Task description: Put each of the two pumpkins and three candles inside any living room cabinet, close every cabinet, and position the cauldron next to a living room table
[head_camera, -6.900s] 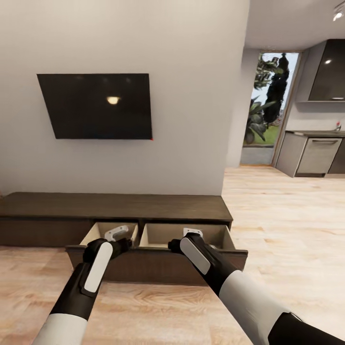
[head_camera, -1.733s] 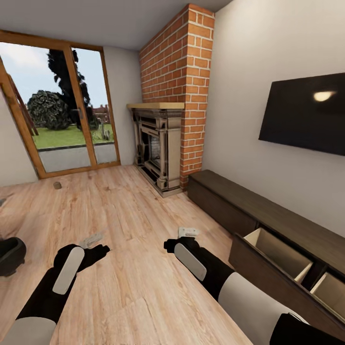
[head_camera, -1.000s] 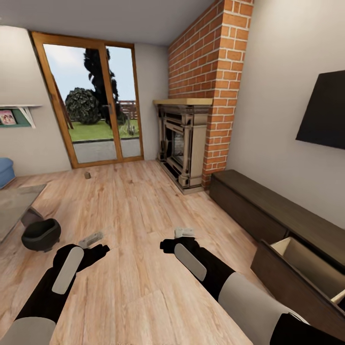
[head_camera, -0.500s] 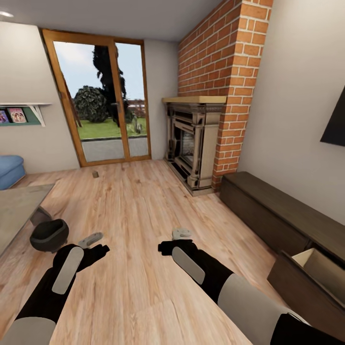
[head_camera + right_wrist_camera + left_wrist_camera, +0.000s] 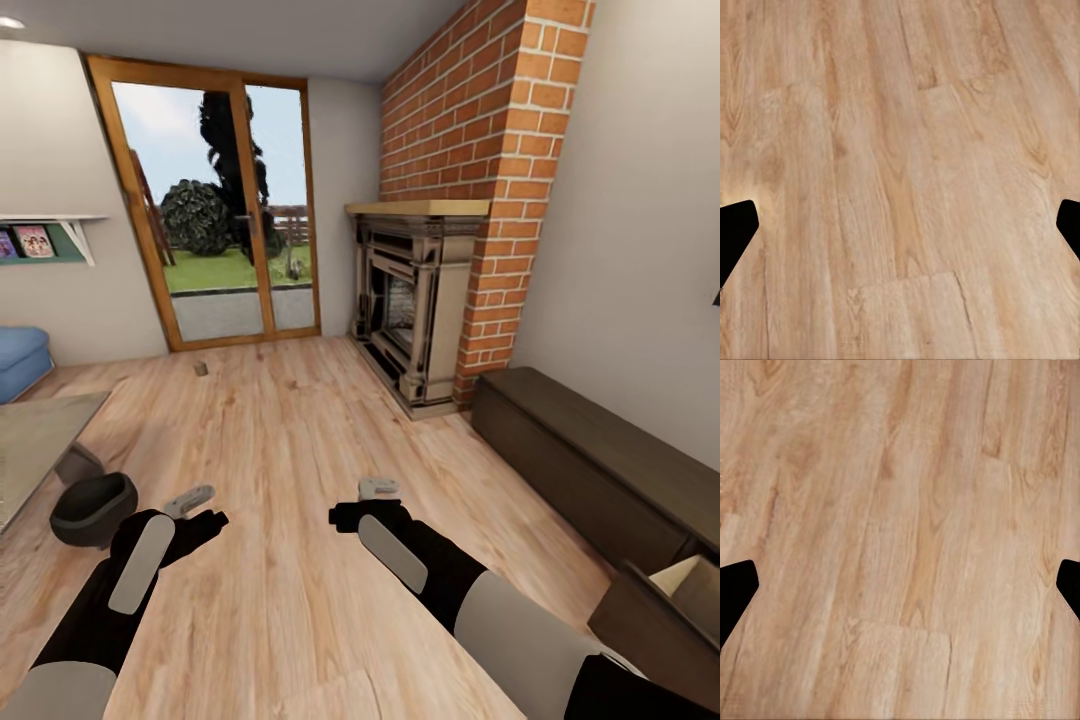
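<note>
Two tools, left (image 5: 190, 497) and right (image 5: 377, 488), hover wide and empty over the plank floor (image 5: 290, 440). The cauldron (image 5: 92, 508) sits beside a grey surface (image 5: 30, 440); what may be a candle (image 5: 201, 368) stands near the glass doors (image 5: 215, 200). The cabinet (image 5: 590, 470) lines the right wall past the brick fireplace (image 5: 420, 300), one drawer (image 5: 665, 615) open.

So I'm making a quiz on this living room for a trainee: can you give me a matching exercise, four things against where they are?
Things:
1. cauldron
2. candle
3. cabinet
4. fireplace

Places:
A. against the brick chimney
B. along the right wall, one drawer open at its near end
C. on the floor beside the grey table at the left edge
D. on the floor near the glass door

Pairs: 1-C, 2-D, 3-B, 4-A
</note>
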